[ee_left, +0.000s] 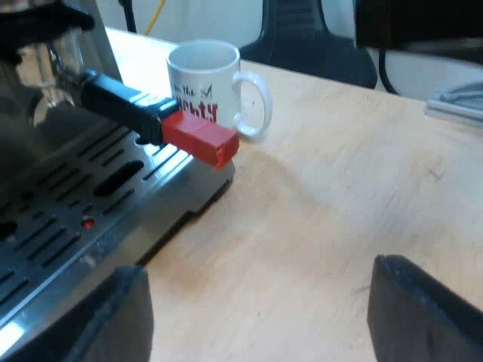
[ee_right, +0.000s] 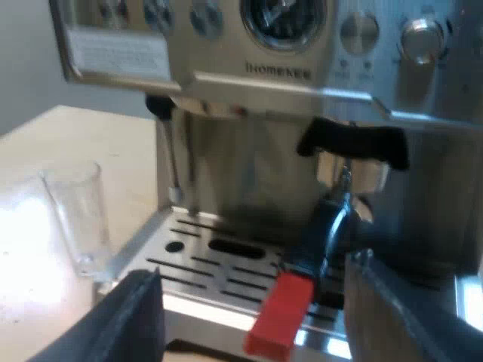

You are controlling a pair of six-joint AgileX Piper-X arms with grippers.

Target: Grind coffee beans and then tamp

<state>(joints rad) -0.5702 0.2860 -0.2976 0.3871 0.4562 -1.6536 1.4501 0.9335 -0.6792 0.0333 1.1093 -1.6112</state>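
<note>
The wooden table [ee_left: 339,204] carries espresso machine [ee_right: 279,72], mug [ee_left: 204,83] and measuring glass [ee_right: 75,219].

A pale wooden table [ee_left: 339,196] with a fine grain and a few faint marks spreads out under soft, even light. Beyond its far edge a dark chair [ee_left: 317,45] stands against a white wall [ee_left: 219,19], with a yellow cable [ee_left: 155,16] hanging down near it and a flat grey object [ee_left: 460,102] lying at the table's edge. In the right wrist view a plain grey wall [ee_right: 26,60] rises behind the table, whose top catches a bright patch of glare [ee_right: 19,219].
</note>
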